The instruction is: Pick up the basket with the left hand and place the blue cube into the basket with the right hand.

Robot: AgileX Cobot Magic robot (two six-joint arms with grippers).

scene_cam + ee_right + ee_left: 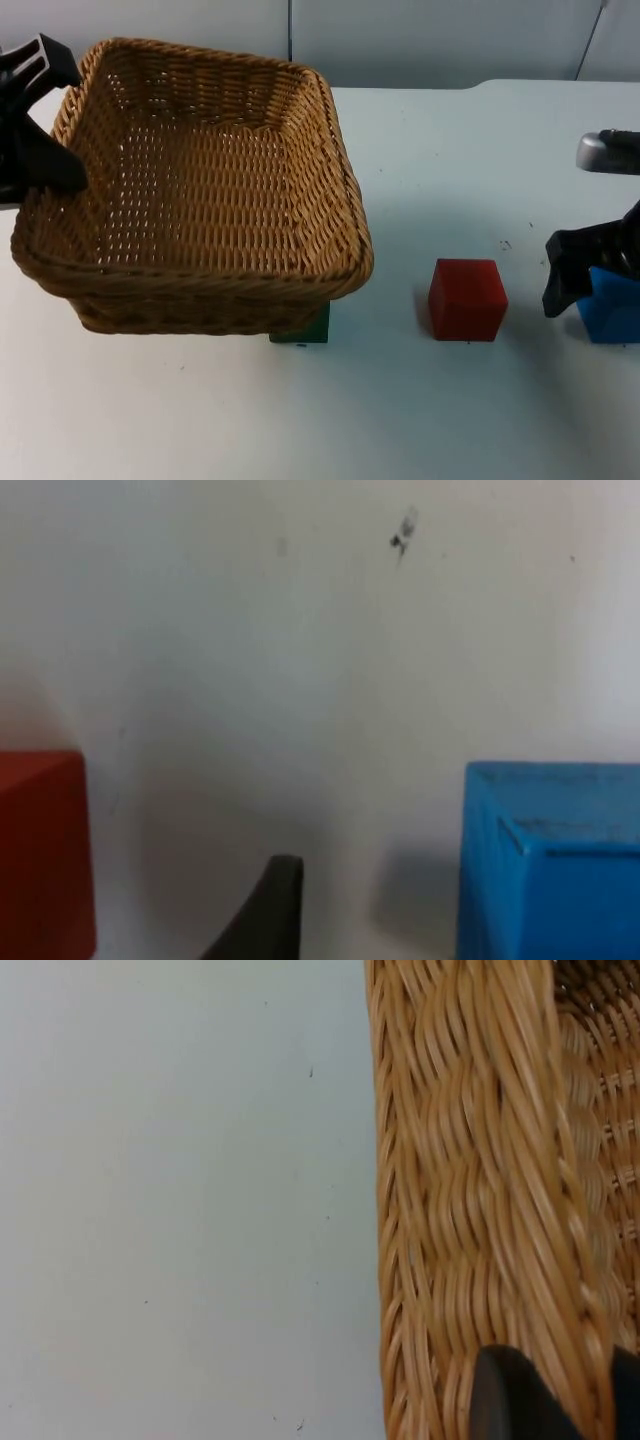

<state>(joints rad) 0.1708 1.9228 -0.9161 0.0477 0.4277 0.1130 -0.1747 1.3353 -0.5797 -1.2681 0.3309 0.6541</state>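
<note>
A white table top [430,420] stretches toward a grey partition wall [440,40], and a red cube [467,299] near its middle serves here as the landmark. Nearest the viewer, on about the same line as the red cube and to its left, the corner of a green cube [305,330] peeks out from under a large woven wicker basket [200,190]. The basket sits left of the red cube and appears raised and tilted, its near edge hanging over the green cube. To the right of the red cube, a short gap away, stands the blue cube [610,305], the thing to be moved. The right gripper [595,270] is down at this cube: one black finger stands in the gap between the red and blue cubes, just beside the blue cube's left face, and the right wrist view shows a sliver of table between that fingertip [262,905] and the cube [555,860], so the claw looks spread wide around it and not yet closed. Farther back and far to the left of the red cube, the left gripper [35,160] pinches the basket's left rim, one finger inside and one outside, as the left wrist view confirms with a dark fingertip [515,1400] against the weave [470,1190]. The blue cube looks rigid, light and smooth-sided, probably somewhat slippery, so squeezing squarely on two opposite flat faces seems the safest hold. The basket looks light but a little springy, so a firm pinch on the thick braided rim suits it.
</note>
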